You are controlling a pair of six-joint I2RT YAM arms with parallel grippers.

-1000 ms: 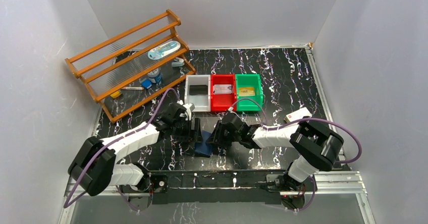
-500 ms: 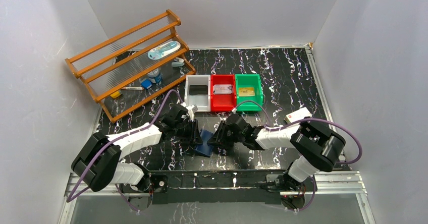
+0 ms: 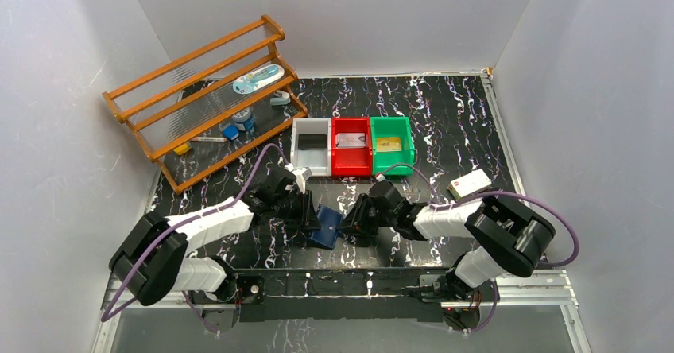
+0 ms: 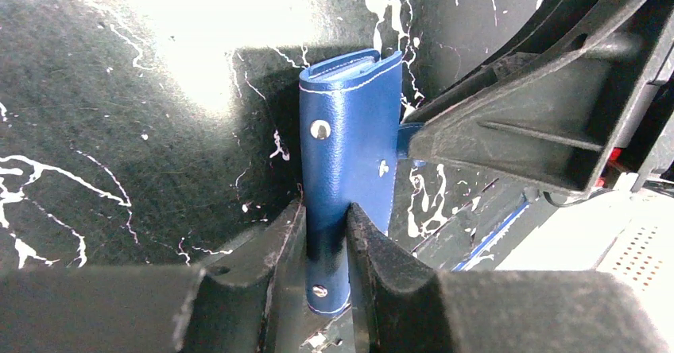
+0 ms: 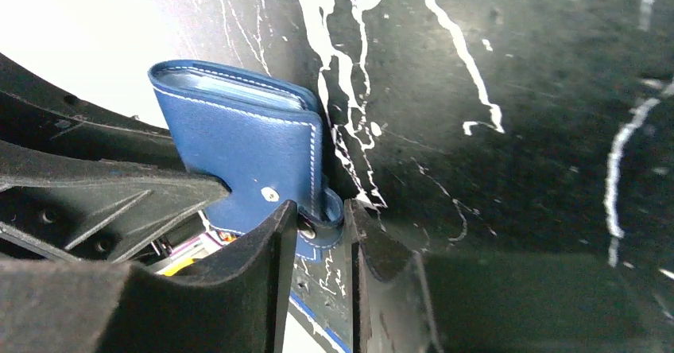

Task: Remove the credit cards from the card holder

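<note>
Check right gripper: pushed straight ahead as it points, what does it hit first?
The card holder: the right gripper has its jaws close on either side of its edge. Past it only tabletop shows, though depth is unclear.

Left arm and right arm extend low, converging at near centre. Left end effector clamps the dark blue folded leather card holder. Right end effector brackets its snap tab, contact unclear.

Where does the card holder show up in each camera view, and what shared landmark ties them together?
Top external: card holder low centre.
Left wrist: card holder centre, upright in the left tool.
Right wrist: card holder left of centre, above the right tool.
Shared landmark: the black table with white veins.
</note>
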